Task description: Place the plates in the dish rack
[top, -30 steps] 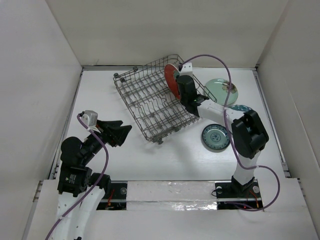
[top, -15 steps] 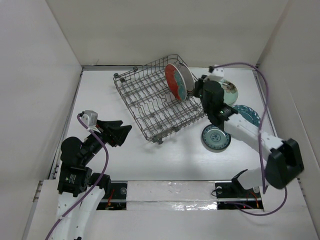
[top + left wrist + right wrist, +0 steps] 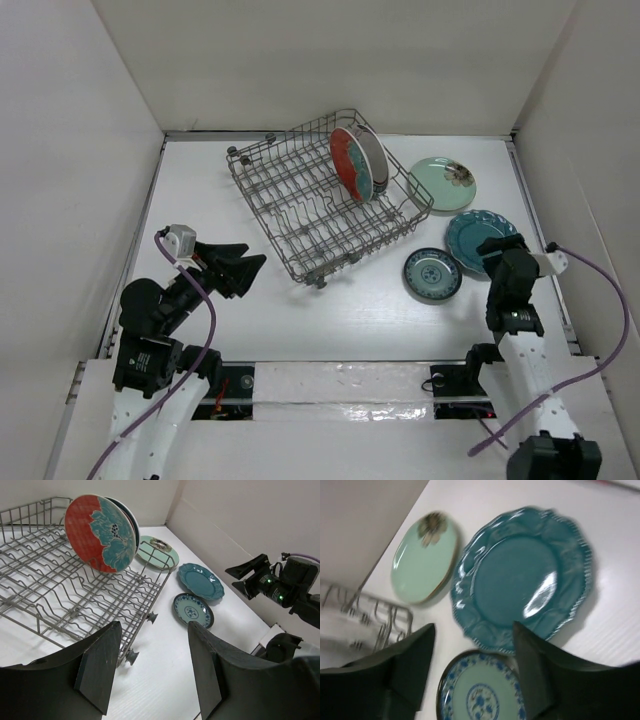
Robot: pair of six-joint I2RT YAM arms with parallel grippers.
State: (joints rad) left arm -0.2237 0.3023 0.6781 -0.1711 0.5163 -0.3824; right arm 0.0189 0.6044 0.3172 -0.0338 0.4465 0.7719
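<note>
Top view: dish rack (image 3: 300, 200) with floral plate (image 3: 350, 163) propped upright by tines at its right end; mint plate (image 3: 443, 183), scalloped plate (image 3: 482, 238), ringed plate (image 3: 432, 274) flat right of it, unloaded; left wrist: left gripper (image 3: 155, 635) spread, empty, facing rack; right wrist: right gripper (image 3: 472, 635) spread, aimed at scalloped plate, probably next pick.

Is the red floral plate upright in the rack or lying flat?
Upright: the red floral plate stands on edge inside the dish rack.
</note>
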